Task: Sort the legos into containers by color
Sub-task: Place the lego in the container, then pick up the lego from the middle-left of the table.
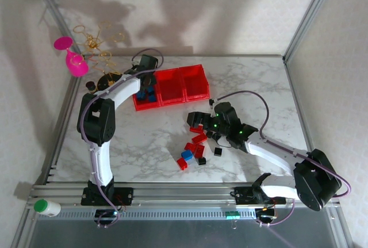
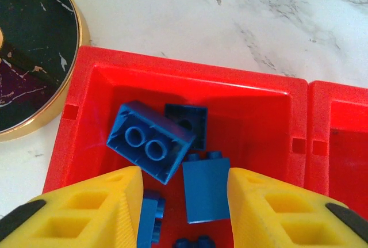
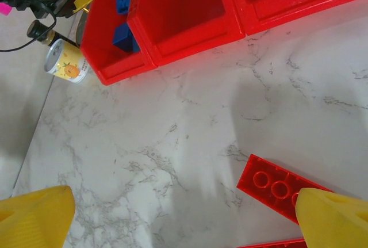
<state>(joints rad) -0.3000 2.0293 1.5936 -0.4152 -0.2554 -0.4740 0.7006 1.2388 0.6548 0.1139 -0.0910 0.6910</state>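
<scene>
Left jaws parted over leftmost bin (image 2: 253, 107), gripping nothing; blue legos (image 2: 150, 144) lie inside, one just beside a finger (image 2: 270, 202), may drag out on lift. Right jaws wide, empty, above red brick (image 3: 275, 187) on counter (image 3: 172, 144); flat brick may skid into loose pile (image 1: 194, 147)

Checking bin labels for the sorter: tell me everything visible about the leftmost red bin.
The leftmost bright red open-topped rectangular plastic bin looks glossy, with sloped inner walls and small slots in its rim. It sits on the white marbled table, joined to the next bin on its right. Several blue plastic bricks lie inside, one tilted. The left arm's yellow-fingered hand hangs over it, fingers apart.
</scene>
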